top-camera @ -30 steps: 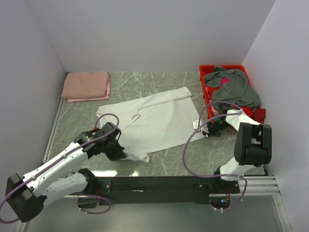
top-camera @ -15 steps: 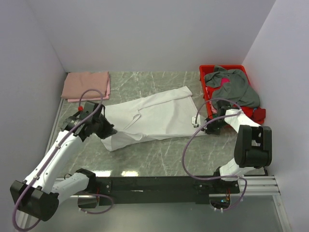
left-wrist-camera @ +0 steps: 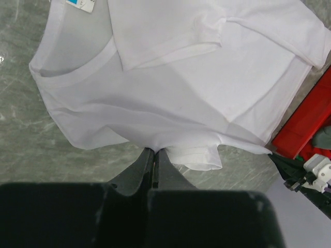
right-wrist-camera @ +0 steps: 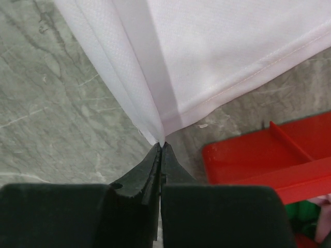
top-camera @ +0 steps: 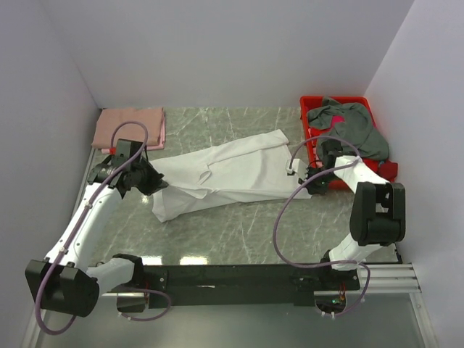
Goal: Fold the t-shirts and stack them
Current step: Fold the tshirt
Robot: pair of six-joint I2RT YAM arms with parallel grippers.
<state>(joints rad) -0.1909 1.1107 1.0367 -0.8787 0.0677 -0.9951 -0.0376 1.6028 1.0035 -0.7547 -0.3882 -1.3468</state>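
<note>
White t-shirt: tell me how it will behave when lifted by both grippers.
Probably floppy: the white t-shirt lies in soft folds, so it should sag between the left gripper and right gripper. Likely light, being thin cloth. It may slip, since each pinches only an edge.

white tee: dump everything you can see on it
The white t-shirt is thin, soft cloth, folded lengthwise into a long band with one sleeve turned over it. Its round neckband and a small blue label show. It stretches slantwise across the marbled table, hem end close to the red bin. The left gripper is shut on its near edge, the right gripper on a hem corner.
</note>
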